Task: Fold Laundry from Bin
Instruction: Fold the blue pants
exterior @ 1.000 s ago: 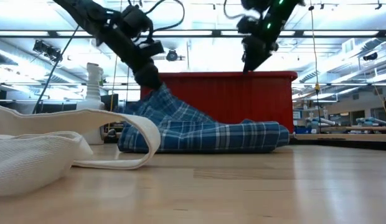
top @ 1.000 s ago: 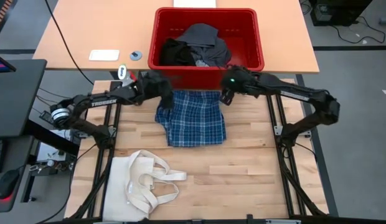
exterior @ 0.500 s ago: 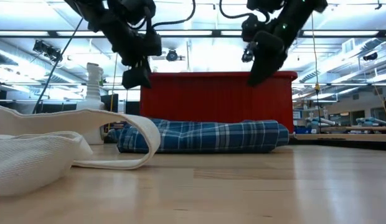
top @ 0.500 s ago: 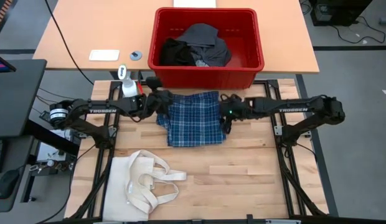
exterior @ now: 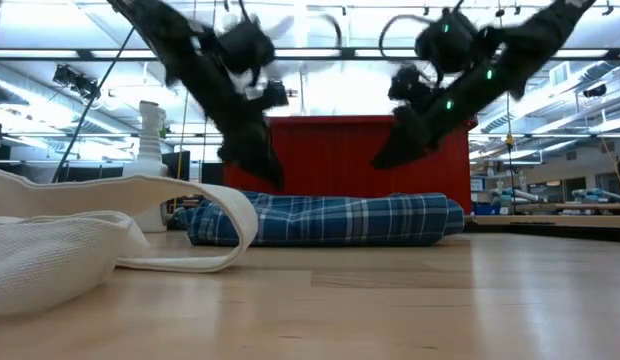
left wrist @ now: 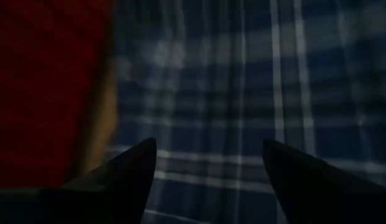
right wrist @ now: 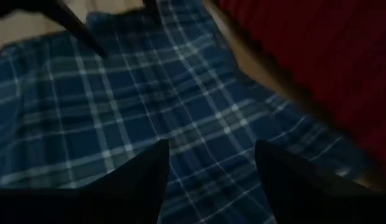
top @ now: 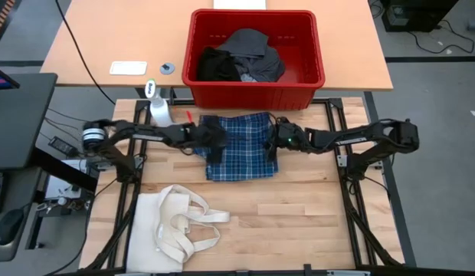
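Observation:
The blue plaid shirt [top: 241, 157] lies folded flat on the wooden table, just in front of the red bin [top: 257, 96]. Dark and grey laundry [top: 241, 57] is piled inside the bin. My left gripper [top: 214, 142] is open over the shirt's left edge and slants down toward it. My right gripper [top: 270, 143] is open over the shirt's right edge. In the low view both stand just above the shirt [exterior: 340, 220]. Each wrist view shows plaid between the open fingers: left gripper [left wrist: 208, 162], right gripper [right wrist: 211, 162].
A cream tote bag [top: 176, 226] lies at the near left of the table, with its handles spread out. A white spray bottle [top: 157, 107] stands at the far left corner. Bare wood shows to the right of the bag and in front of the shirt.
The shirt's left part, which peaked up at my left gripper, has dropped, and the shirt now lies flat. My left gripper has moved down and toward the table's right, over the shirt's left edge. My right gripper has come down from beside the bin to the shirt's right edge.

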Robot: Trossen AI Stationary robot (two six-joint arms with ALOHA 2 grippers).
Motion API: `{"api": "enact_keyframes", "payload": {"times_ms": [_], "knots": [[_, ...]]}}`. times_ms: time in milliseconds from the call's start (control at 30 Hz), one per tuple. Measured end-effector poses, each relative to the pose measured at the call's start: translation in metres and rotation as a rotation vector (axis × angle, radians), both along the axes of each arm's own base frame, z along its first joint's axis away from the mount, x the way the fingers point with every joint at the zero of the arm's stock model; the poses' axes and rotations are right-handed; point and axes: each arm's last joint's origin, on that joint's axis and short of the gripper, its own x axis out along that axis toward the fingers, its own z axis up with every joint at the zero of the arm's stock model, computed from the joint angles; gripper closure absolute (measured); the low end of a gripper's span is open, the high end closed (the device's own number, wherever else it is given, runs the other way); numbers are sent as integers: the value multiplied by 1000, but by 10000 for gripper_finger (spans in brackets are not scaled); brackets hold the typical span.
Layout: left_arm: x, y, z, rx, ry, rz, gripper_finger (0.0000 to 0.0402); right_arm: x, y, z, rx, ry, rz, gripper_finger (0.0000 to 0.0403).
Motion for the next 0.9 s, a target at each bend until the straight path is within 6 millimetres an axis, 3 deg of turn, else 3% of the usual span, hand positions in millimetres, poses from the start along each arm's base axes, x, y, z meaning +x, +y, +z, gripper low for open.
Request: {"api": "enact_keyframes", "payload": {"times_ms": [167, 400, 533, 700, 900], "knots": [[6, 2, -39, -45, 134, 1, 123, 0, 13, -31, 56, 88, 79, 159], [1, -2, -40, -94, 176, 35, 147, 2, 48, -68, 136, 269, 112, 166], [-4, -19, -28, -164, 173, -26, 158, -3, 65, -68, 159, 303, 75, 173], [0, -61, -7, -288, 73, -263, 165, -13, 91, -60, 256, 323, 116, 178], [0, -100, 6, -286, 20, -396, 166, -33, 126, -48, 407, 376, 146, 179]]}}
